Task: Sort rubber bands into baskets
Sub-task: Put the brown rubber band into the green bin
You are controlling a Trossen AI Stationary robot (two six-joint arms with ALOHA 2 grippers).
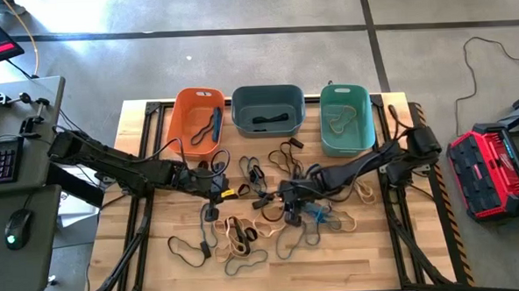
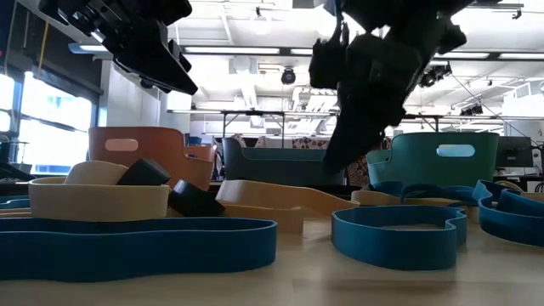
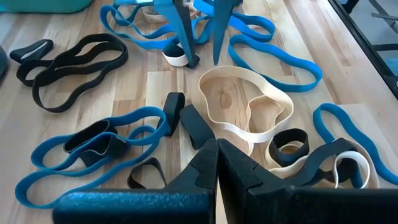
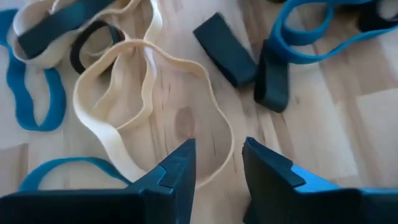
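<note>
Many blue, black and tan rubber bands (image 1: pixel 246 234) lie loose on the wooden table (image 1: pixel 335 269). At its far edge stand three baskets: orange (image 1: pixel 197 122), slate blue-grey (image 1: pixel 268 110) and teal (image 1: pixel 346 117), each with a band or two inside. My right gripper (image 4: pixel 217 158) (image 1: pixel 284 199) is open and slants down over a large tan band (image 4: pixel 149 93) (image 3: pixel 242 106). One curved edge of that band runs under the gap between the fingers. My left gripper (image 3: pixel 217 149) (image 1: pixel 214 197) is shut, holds nothing, and hangs above the bands left of the middle.
Short black bands (image 4: pixel 227 50) and long blue bands (image 3: pixel 273 50) lie close around the tan one. More bands spread toward the near edge (image 1: pixel 185 250). Bare wood shows along the near edge (image 1: pixel 353 273). Black cables (image 1: pixel 286 153) trail between the baskets and the grippers.
</note>
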